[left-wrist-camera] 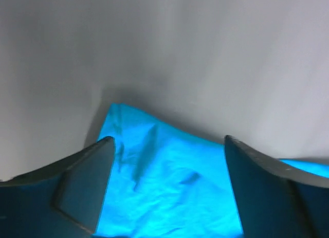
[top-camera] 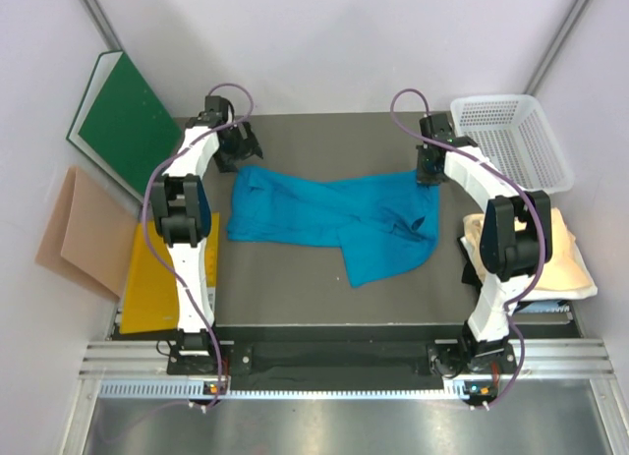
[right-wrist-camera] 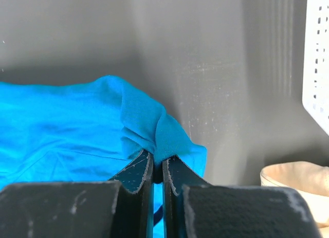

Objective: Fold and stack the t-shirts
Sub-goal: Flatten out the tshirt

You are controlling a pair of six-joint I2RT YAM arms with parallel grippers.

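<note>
Pale walls close round a dark grey table (top-camera: pixel 324 141), with both arms bolted at its near edge. The right claw (right-wrist-camera: pixel 158 163) is pinched tight on a raised fold at the far right corner of the teal t-shirt (top-camera: pixel 334 214), and cloth bunches up between its jaws. The left claw (left-wrist-camera: pixel 167 145) stands wide apart with nothing in it, just over the shirt's far left corner, one finger to each side of the cloth.

Between the two claws the teal t-shirt lies spread but rumpled across the middle of the table, with a flap reaching toward the near right. A cream t-shirt (top-camera: pixel 565 254) sits heaped at the right edge, partly under the right arm and near a white basket (top-camera: pixel 511 136).

By my reading, the step in hand is laying the teal shirt flat ahead of its first fold, and no stacking has begun. The next move probably calls for smoothing the wrinkles, which means a fresh grip at a corner and an even pull along the far edge.

Both arms reach far across the table with elbows raised and forearms tipped down toward the far corners, roughly mirroring each other.
</note>
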